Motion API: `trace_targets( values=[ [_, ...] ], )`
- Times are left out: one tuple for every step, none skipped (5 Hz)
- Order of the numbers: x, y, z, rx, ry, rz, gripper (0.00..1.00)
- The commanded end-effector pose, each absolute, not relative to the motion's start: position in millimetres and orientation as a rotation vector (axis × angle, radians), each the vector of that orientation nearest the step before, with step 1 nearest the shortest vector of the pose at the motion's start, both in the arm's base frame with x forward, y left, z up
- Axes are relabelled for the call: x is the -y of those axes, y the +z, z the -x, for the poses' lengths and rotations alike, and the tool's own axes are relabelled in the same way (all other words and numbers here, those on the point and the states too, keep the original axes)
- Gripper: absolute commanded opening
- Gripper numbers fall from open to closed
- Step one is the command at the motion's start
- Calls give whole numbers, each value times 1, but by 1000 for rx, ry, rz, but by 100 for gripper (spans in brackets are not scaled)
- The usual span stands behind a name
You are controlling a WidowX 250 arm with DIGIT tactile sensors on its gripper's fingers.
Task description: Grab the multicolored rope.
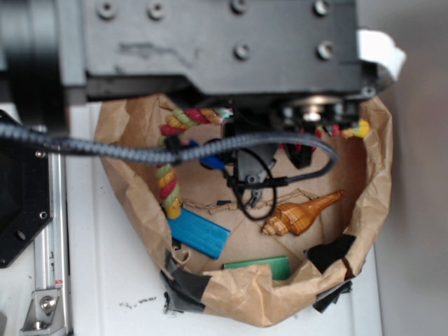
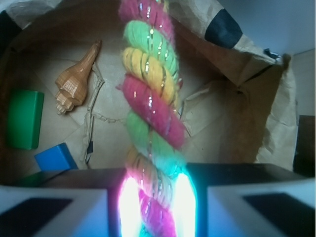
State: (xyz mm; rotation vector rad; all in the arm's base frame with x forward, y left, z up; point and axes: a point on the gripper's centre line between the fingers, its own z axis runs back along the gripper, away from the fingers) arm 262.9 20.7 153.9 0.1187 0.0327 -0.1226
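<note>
White bench (image 1: 105,280) with a crumpled brown paper bag tray (image 1: 252,297) taped at the corners, and everything sits inside that. The wrist view shows the multicolored rope (image 2: 150,113) running right through the gap between the two fingers (image 2: 54,212), which look closed in on it, pinching it at the bottom edge of the frame. So I'd say the grab itself is basically made. Next move is probably just a straight lift while keeping the squeeze firm, since a thick twisted cord can slip.

From the fingers, the rope's long axis runs straight ahead and away, roughly centred. In the exterior view it bends, one yellow end hanging down toward the blue block (image 1: 199,233). The wooden seashell (image 2: 76,79) and green block (image 2: 22,118) sit off to one side of the fingers, well apart from the rope.
</note>
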Motion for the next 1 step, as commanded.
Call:
trace_targets(
  values=[
    [-12,173,-270,42,-129,-96,0]
  ],
)
